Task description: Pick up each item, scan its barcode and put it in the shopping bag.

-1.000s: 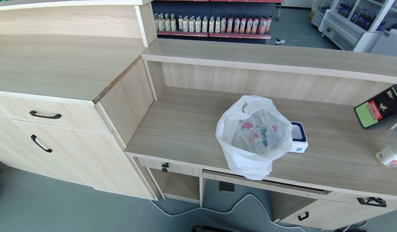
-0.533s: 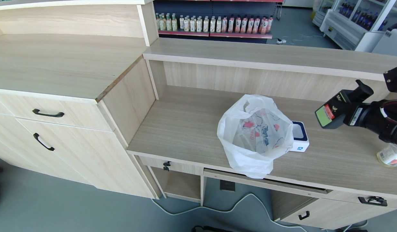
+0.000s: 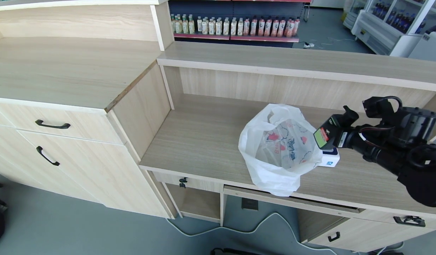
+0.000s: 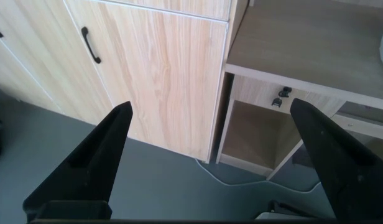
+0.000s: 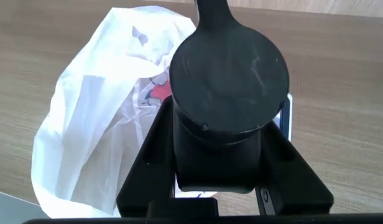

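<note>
Where bag (image 3: 278, 148) sits, wood cntr (image 3: 203, 141), drinks shelf (image 3: 235, 26)

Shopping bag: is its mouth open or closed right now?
Open. The shopping bag stands on the counter with its rim spread wide, mouth facing up. The right end effector holds a canister beside it.

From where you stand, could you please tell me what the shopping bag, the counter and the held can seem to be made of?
Shopping bag: thin white plastic film, crinkled and partly see-through.
Counter: pale wood-grain board with a matte finish, probably laminate rather than solid wood.
Can: black, with a matte, plastic-looking lid; the body's material under its printed label is unclear.
</note>
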Available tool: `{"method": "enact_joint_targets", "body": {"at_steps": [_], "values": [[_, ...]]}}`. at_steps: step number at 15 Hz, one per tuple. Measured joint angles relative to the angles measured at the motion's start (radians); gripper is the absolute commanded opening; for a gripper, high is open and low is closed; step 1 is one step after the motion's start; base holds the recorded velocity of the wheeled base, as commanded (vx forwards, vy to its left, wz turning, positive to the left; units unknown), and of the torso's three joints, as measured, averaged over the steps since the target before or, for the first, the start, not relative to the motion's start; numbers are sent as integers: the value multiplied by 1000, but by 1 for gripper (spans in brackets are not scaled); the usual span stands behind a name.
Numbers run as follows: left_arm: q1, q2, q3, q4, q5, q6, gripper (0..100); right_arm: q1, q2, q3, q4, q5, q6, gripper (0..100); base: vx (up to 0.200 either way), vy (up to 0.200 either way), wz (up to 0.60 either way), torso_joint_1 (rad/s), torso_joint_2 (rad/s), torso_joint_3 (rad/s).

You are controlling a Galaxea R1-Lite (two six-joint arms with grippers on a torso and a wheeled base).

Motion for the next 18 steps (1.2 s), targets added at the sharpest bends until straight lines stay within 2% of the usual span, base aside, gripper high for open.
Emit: {"method": "enact_joint_targets", "body": {"at_steps": [4,7,12,18], "values": [[0,0,0,0,0,0,100,34,111,3,-62,1,7,0,0,0,0,0,0,0],[0,0,1,0,0,0,100,56,191,-52,-111,2,1,0,0,0,0,0,0,0],[0,0,1,0,0,0,100,86,288,-131,-116,1,-2,0,0,0,0,0,0,0],[0,0,0,0,0,0,100,98,353,-141,-142,-2,-13,0,0,0,0,0,0,0]]}}
